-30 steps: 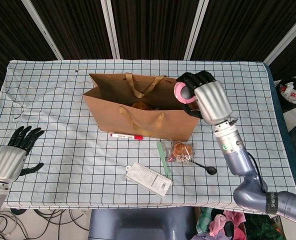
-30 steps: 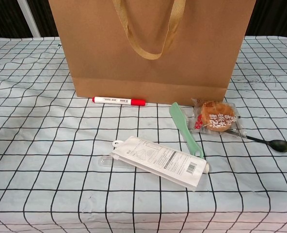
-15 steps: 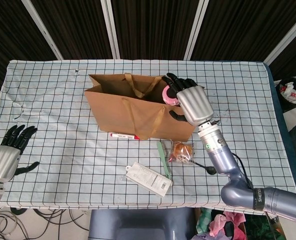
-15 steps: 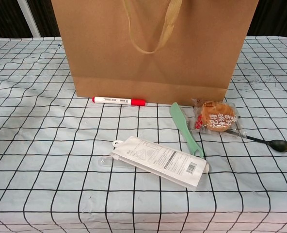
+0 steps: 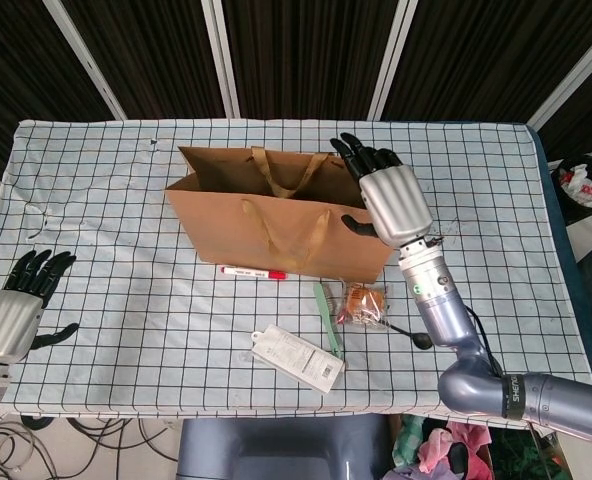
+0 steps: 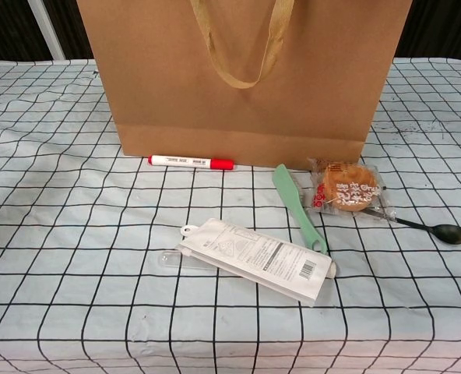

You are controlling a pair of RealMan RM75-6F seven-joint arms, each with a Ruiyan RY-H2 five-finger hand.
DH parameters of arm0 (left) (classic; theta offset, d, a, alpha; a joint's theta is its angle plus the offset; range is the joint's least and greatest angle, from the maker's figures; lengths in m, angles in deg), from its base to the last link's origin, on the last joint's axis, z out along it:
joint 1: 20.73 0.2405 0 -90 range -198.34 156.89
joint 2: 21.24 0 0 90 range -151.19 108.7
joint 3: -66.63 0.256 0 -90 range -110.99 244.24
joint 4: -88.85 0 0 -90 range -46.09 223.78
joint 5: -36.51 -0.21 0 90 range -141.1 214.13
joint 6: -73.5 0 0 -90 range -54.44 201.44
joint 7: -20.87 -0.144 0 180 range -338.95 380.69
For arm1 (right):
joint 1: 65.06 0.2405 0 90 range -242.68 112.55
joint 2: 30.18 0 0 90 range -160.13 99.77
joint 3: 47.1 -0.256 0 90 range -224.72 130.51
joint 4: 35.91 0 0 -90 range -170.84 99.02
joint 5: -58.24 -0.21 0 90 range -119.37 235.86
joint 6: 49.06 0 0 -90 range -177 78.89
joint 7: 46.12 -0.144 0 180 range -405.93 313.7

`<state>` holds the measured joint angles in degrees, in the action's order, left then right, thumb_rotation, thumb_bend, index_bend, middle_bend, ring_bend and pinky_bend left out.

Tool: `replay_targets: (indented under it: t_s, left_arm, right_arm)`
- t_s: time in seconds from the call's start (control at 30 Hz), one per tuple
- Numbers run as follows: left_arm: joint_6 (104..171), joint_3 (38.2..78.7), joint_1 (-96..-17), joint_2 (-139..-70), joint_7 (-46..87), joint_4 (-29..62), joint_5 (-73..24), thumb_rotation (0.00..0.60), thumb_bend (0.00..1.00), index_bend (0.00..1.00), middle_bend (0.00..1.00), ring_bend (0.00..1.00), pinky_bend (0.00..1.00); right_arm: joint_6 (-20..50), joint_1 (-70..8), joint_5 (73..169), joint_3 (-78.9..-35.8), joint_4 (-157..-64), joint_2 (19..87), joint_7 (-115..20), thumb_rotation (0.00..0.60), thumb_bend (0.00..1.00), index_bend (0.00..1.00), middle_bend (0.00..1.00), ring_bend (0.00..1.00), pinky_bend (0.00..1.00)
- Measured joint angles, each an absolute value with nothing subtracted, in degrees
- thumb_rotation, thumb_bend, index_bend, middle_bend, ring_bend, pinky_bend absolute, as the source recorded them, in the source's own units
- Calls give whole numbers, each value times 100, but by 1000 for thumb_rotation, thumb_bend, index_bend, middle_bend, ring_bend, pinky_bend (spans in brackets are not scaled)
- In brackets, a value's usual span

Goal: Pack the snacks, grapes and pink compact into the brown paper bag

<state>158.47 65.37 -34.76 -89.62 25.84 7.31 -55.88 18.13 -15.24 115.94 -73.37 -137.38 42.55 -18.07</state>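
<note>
The brown paper bag (image 5: 276, 225) stands upright mid-surface, the right hand (image 5: 391, 200) at its right end, fingers (image 5: 361, 155) spread and empty above its opening. The left hand (image 5: 11, 315) hangs released at the surface's left edge. A wrapped snack (image 6: 346, 189) lies just before the bag.

Brown paper bag (image 6: 246, 78) top cut off in chest view; its contents hidden; print on wrapped snack (image 6: 346, 189) unreadable.
</note>
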Motion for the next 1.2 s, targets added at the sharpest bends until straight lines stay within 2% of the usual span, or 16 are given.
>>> replay_targets:
  t_s: [0.2,0.4,0.5,0.63,0.77,0.97,1.2]
  left_arm:
    - [15842,6523,-3474,-8965,2597,740,-5583,600,123,69,74,0,0]
    - [15860,6548,-3471,-8950,2622,717,-5653,600,123,69,74,0,0]
    - [15898,6562,-3457,-8938,2641,694,-5696,600,123,69,73,0,0]
    - [15941,6546,-3439,-8944,2603,691,-5696,600,123,69,73,0,0]
    - [15961,6529,-3426,-8951,2584,691,-5681,600,123,69,72,0,0]
    - [16025,6533,-3402,-8929,2620,682,-5722,600,123,69,71,0,0]
    - [16008,6527,-3402,-8907,2682,695,-5717,600,123,68,70,0,0]
  right_arm:
    - [2550,-1743,11822,-7397,-13838,4161,-1752,600,114,71,85,207,239]
    - [3040,-2446,11663,-7347,-14434,3451,-1630,600,115,64,85,207,238]
    - [3172,-2929,11411,-7144,-14744,2925,-1417,600,115,59,87,207,236]
    - [3267,-3315,11174,-6703,-14994,2604,-1000,600,115,59,88,206,235]
    - [3118,-3560,10893,-6284,-15390,2431,-800,600,115,59,87,192,231]
    - [2436,-3658,10471,-6077,-15861,2310,-1184,600,115,59,89,194,231]
    - [1858,-3557,10304,-5779,-15881,2722,-1392,600,115,59,89,189,231]
